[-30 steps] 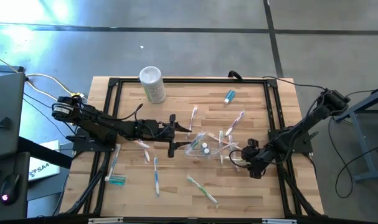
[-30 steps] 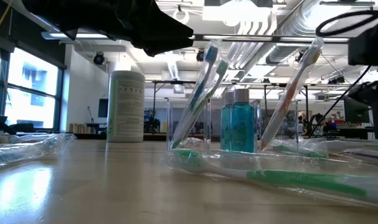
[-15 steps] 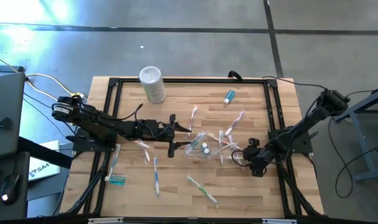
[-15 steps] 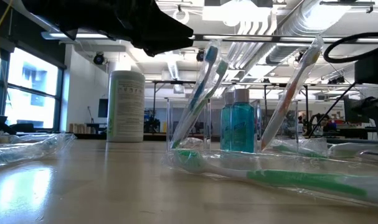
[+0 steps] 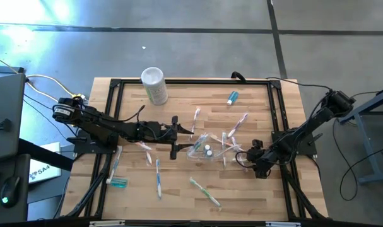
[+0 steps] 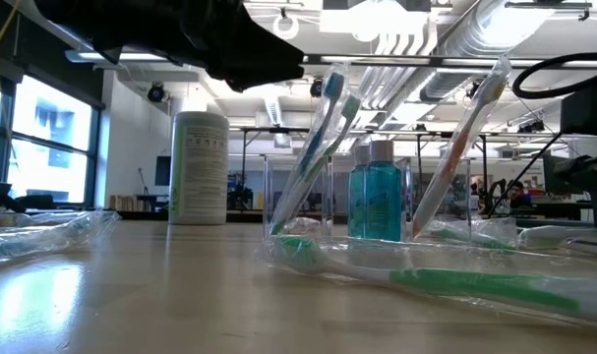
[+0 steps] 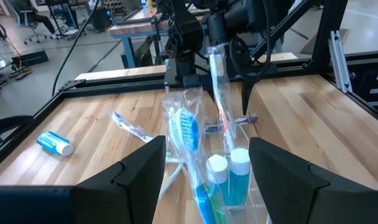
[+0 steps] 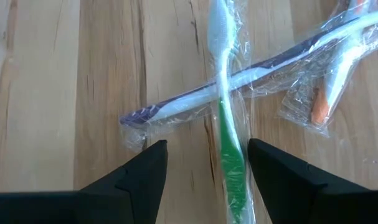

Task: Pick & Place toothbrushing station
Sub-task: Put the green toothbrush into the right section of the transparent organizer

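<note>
Both grippers spread beside the cup, holding nothing.
Right gripper [image 5: 247, 159] hovers open over a wrapped green toothbrush [image 8: 227, 124]; left gripper [image 5: 180, 137] gapes at the clear cup [image 5: 202, 150] mid-table, brushes [image 7: 184, 127] and tubes [image 7: 237, 176] inside.

Almost nothing differs from a second ago. In the low view, the dark right arm [image 6: 583, 108] at the picture's right edge sits a little further toward that edge than it did a second ago, with its looped black cable [image 6: 549, 74] now arching lower across the ceiling lights, a shift already made half a second ago. From above, the right gripper [image 5: 247, 161] beside the small clear plastic cup [image 5: 204, 151] shows only a barely visible change of pose.
</note>
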Robot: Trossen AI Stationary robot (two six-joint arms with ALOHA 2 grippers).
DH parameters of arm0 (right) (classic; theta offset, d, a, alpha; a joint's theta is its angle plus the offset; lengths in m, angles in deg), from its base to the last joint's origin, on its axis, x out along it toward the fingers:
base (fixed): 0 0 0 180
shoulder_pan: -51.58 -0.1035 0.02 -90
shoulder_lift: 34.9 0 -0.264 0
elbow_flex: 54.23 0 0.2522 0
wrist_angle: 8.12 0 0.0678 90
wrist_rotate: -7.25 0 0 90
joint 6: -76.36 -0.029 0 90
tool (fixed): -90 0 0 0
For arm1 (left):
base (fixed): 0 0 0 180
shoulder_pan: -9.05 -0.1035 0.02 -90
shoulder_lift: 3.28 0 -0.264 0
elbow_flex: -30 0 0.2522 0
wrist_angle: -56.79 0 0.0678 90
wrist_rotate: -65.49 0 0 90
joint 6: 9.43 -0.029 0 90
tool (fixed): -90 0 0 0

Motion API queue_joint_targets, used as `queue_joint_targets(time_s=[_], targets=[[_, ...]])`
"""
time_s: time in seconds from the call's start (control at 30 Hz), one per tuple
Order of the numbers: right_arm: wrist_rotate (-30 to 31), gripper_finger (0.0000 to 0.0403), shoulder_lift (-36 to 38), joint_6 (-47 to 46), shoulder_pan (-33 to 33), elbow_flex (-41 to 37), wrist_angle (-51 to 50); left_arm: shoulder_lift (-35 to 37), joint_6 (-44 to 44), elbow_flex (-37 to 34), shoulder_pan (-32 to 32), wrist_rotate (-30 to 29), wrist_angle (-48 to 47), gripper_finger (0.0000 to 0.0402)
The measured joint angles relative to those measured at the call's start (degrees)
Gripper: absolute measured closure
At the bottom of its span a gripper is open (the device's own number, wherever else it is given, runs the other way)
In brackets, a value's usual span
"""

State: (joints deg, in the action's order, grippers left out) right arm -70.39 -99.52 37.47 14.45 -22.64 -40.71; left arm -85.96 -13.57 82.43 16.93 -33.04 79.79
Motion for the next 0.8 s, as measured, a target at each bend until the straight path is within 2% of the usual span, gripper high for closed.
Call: queue_joint_targets(time_s=[0.17, 0.3, 0.5, 0.73, 0.8], targets=[[0.2, 0.0185, 0.0, 0.1, 0.0, 0.0, 0.0, 0.0, 0.0, 0.0, 0.0, -0.2, -1.0, 0.0174], [0.8, 0.0208, -0.1, 1.1, 0.0, -0.1, 0.6, 0.0, 0.0, 0.0, 0.0, -0.2, -0.9, 0.0174], [1.2, 0.0271, -0.1, 2.0, 0.0, -0.1, 0.3, 0.0, 0.0, 0.0, 0.0, -0.2, -0.9, 0.0174], [0.4, 0.0377, -0.1, 4.1, 0.5, -0.1, 0.5, 0.0, -0.1, 0.0, 0.0, -0.1, -0.8, 0.0174], [-0.2, 0.0385, -0.1, 5.3, 1.1, -0.1, 0.5, 0.0, -0.1, 0.0, 0.0, -0.1, -0.6, 0.0174]])
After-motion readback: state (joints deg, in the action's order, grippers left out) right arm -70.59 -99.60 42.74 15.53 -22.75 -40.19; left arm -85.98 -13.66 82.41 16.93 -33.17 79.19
